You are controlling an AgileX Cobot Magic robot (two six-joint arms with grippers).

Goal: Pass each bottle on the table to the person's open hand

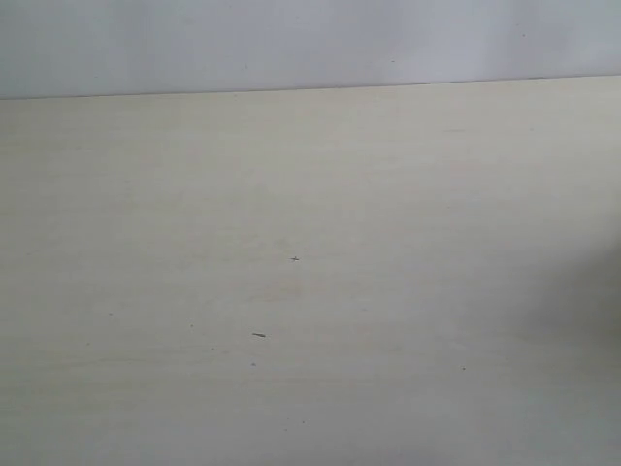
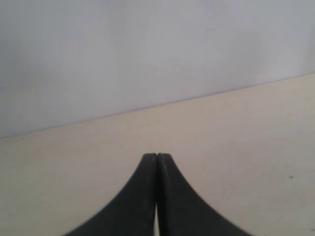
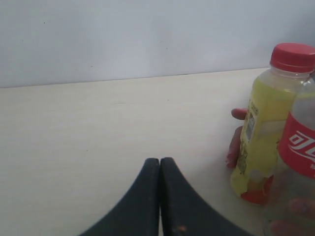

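Close to the right end effector [image 3: 160, 161], off to one side and a little beyond its tips, stands the yellow-labelled bottle [image 3: 258, 137] with its red cap [image 3: 293, 57]. The clear bottle [image 3: 299, 162] sits nearer the camera, overlaps the yellow one's flank and is cut off by the frame edge. Fingers of the person's hand [image 3: 235, 150] curl around the far side of the yellow bottle and touch it, and another fingertip shows blurred in front of the clear bottle's lower part. Whether the bottles rest on the table [image 1: 408, 194] or hang in that hand cannot be told.

The clear bottle's red label [image 3: 298, 147] carries large white characters, cropped and not fully legible. The yellow label has a pale panel of print too small to read.

Both end effectors are closed with nothing between the fingers: the right one's black fingers meet tip to tip, and so do those of the left end effector [image 2: 157, 156], which points over bare table toward the wall [image 1: 310, 44].

From the exterior camera, the table runs wide and pale to a straight far edge against the wall, marked by a tiny dark speck [image 1: 294, 258] and a short dark dash [image 1: 258, 335]. A soft shadow darkens its right margin.
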